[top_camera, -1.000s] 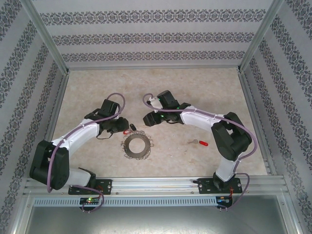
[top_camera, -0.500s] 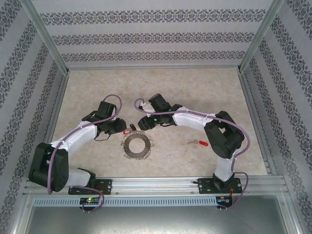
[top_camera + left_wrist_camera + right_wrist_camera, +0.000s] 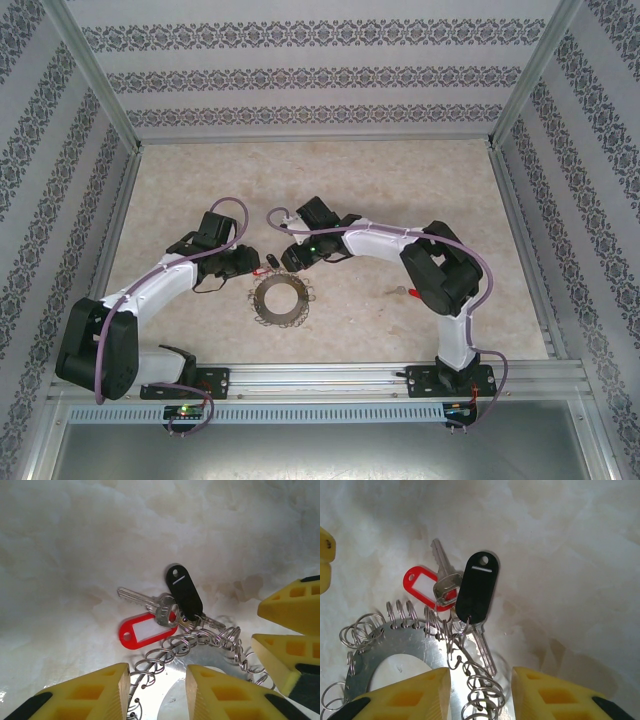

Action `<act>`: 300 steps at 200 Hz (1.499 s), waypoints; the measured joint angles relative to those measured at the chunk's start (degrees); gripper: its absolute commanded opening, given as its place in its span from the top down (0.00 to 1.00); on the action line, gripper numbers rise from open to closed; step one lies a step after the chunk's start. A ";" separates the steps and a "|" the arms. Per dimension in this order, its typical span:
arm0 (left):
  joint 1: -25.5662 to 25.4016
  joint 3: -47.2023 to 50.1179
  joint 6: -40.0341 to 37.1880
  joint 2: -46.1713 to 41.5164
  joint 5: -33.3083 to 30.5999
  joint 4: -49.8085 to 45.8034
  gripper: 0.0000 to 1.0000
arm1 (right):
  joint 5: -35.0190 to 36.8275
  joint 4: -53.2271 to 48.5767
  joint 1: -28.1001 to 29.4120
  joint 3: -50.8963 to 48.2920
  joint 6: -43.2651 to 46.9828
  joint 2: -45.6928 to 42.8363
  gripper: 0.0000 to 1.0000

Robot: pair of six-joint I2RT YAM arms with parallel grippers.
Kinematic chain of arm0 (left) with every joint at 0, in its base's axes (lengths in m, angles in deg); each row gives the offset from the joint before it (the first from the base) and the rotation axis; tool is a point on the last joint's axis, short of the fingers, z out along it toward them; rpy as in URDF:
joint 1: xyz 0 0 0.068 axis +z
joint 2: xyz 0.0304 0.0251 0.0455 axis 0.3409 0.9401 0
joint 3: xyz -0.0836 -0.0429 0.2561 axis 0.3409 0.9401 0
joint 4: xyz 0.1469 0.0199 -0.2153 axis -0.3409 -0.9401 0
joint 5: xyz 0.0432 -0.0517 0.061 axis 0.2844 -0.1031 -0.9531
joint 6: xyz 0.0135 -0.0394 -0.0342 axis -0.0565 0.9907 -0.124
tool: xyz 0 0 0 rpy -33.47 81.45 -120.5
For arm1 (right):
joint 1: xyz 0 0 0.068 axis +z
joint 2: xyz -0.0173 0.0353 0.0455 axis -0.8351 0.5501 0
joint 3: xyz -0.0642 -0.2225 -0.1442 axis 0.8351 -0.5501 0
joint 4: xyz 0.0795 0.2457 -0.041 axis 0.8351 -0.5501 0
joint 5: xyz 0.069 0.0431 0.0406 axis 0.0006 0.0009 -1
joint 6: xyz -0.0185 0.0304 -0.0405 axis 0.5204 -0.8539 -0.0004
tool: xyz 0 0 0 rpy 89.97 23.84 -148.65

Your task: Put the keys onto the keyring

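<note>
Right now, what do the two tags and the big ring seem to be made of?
Red tag: glossy plastic, likely, with a white paper-like insert. Black tag: smooth plastic, soft sheen. Keyring: flat silvery metal plate, dull brushed look, edged with shiny wire loops.

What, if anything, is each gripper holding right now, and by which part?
Nothing. The left gripper and right gripper are both open, poised over the flat silvery metal keyring edged with wire loops, which lies on the table.
</note>
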 measured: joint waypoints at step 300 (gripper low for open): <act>0.00 1.38 0.44 -1.46 0.52 1.14 0.65 | -1.42 -0.85 2.60 3.30 1.09 4.46 0.81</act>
